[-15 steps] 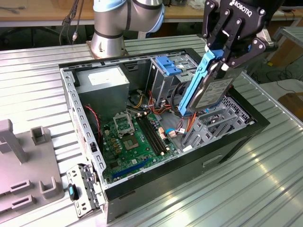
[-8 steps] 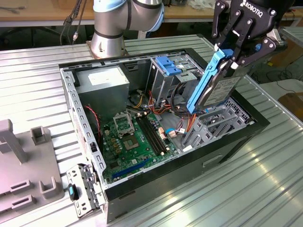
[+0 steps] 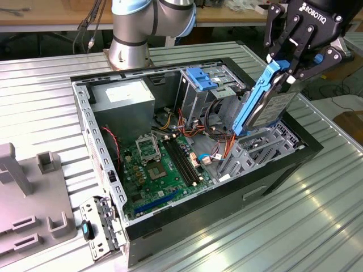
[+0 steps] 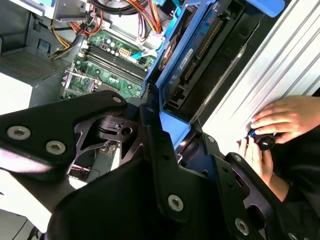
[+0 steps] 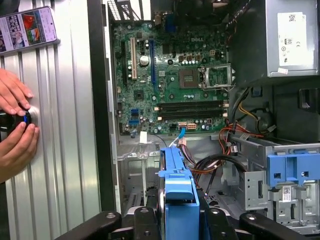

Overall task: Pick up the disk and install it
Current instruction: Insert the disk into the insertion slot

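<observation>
Exterior view had the gripper [image 3: 292, 69] clamped on the disk [image 3: 265, 107], tilted on end just over the bay [image 3: 258, 150] of the computer case [image 3: 187, 212]; installing looked underway, and seating it would need squaring up.

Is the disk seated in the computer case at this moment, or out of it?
Out. In the exterior view the gripper holds the disk tilted over the open case, most of it above the rim.

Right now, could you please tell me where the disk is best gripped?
By its upper end, coming from above, as the pincer holds the disk now: it is a thin slab, tilted, with its lower end pointing into the case, so I would leave that end free.
</observation>
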`<state>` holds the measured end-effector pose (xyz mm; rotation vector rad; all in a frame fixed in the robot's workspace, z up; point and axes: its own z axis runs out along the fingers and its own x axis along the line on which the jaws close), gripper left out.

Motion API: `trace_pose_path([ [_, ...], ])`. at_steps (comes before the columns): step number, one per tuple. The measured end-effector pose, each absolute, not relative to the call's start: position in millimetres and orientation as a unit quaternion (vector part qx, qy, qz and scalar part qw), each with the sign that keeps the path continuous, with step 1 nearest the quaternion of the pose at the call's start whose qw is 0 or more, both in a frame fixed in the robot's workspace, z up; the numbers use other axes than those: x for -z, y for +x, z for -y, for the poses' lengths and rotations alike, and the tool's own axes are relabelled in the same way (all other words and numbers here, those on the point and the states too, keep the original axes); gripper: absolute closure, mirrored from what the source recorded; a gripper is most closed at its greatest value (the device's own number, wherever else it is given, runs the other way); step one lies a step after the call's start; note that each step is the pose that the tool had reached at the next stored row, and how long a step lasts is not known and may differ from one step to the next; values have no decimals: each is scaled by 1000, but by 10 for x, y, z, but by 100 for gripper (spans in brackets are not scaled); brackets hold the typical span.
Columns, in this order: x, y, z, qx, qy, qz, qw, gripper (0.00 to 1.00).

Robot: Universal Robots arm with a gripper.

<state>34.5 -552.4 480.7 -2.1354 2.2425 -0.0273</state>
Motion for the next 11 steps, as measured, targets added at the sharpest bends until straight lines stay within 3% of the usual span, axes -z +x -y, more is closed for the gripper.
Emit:
trace_pose_path([
  [11, -4723, 512, 5597, 9, -689, -724, 22, 63],
])
